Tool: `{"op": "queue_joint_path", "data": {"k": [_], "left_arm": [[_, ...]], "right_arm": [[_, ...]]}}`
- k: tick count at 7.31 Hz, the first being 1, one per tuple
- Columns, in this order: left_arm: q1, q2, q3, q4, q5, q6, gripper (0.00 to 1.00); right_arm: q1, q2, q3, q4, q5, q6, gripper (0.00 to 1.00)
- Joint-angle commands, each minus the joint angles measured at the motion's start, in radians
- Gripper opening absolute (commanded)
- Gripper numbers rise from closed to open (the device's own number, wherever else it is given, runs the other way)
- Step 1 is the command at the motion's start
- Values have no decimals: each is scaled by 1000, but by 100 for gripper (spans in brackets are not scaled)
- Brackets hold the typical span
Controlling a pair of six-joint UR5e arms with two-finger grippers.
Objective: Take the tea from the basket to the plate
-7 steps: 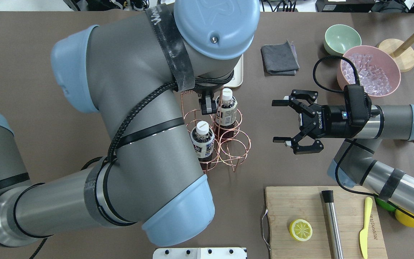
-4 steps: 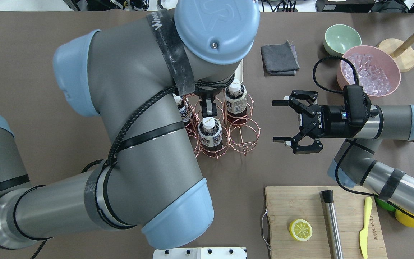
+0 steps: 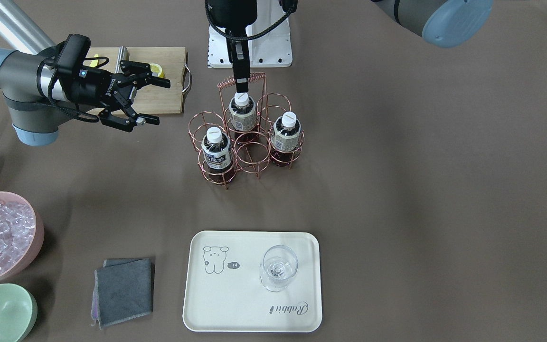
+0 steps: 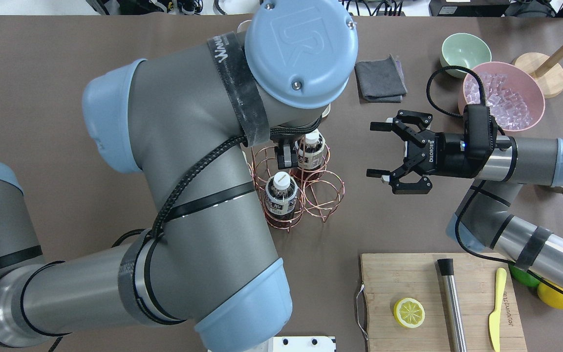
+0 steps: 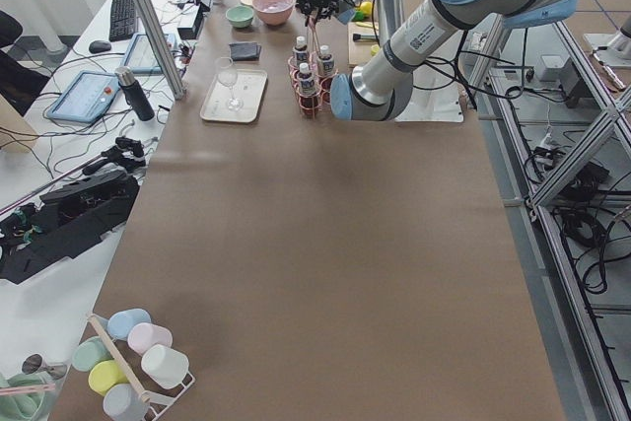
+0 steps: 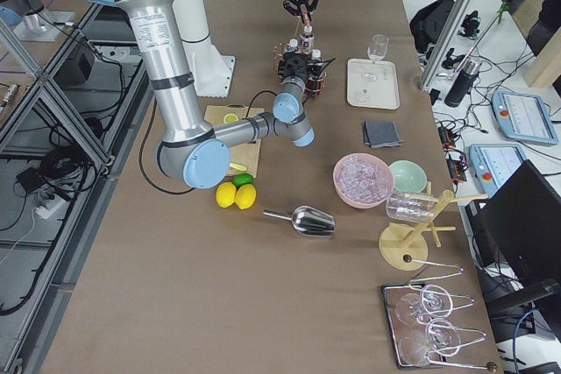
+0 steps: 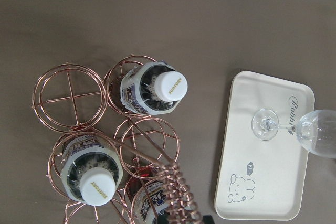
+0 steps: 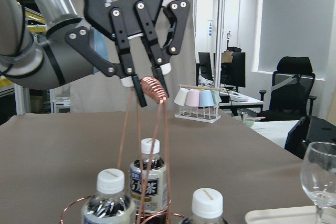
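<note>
The copper wire basket point(image 3: 249, 142) hangs above mid-table with three tea bottles point(image 3: 215, 149) point(image 3: 241, 111) point(image 3: 287, 130) in its rings. My left gripper point(image 3: 241, 84) hangs straight down over it and is shut on the coiled handle point(image 8: 152, 87). The overhead view shows two bottles point(image 4: 280, 193) point(image 4: 311, 149); my left arm hides the third. The cream plate point(image 3: 235, 304) lies beyond the basket, with the bear drawing showing in the left wrist view point(image 7: 262, 182). My right gripper point(image 4: 370, 149) is open and empty, pointing at the basket from its right.
A wine glass point(image 3: 278, 268) stands on the plate. A grey cloth point(image 4: 380, 78), a green bowl point(image 4: 465, 51) and a pink bowl of ice point(image 4: 535, 105) lie far right. A cutting board point(image 4: 408, 278) with a lemon half point(image 4: 408, 313) lies near right.
The basket has shifted with my left gripper, first away and right, then back toward the robot. My right gripper has moved slightly away from the robot and stays open.
</note>
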State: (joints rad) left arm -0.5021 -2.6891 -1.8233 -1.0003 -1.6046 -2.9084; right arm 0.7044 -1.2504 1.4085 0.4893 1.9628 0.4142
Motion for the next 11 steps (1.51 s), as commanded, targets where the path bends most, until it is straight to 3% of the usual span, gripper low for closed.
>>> {"op": "queue_joint_path", "data": {"k": [1, 6, 8, 11], "left_arm": [[5, 12, -8, -9, 2, 0, 0], [5, 12, -10, -9, 0, 0, 0], [5, 12, -13, -9, 0, 0, 0], [5, 12, -16, -9, -1, 0, 0]], "right_arm": [[20, 6, 1, -96, -93, -33, 100], [9, 153, -69, -308, -137, -77, 100], [-54, 164, -69, -320, -185, -74, 100], [-82, 174, -65, -327, -186, -64, 99]]}}
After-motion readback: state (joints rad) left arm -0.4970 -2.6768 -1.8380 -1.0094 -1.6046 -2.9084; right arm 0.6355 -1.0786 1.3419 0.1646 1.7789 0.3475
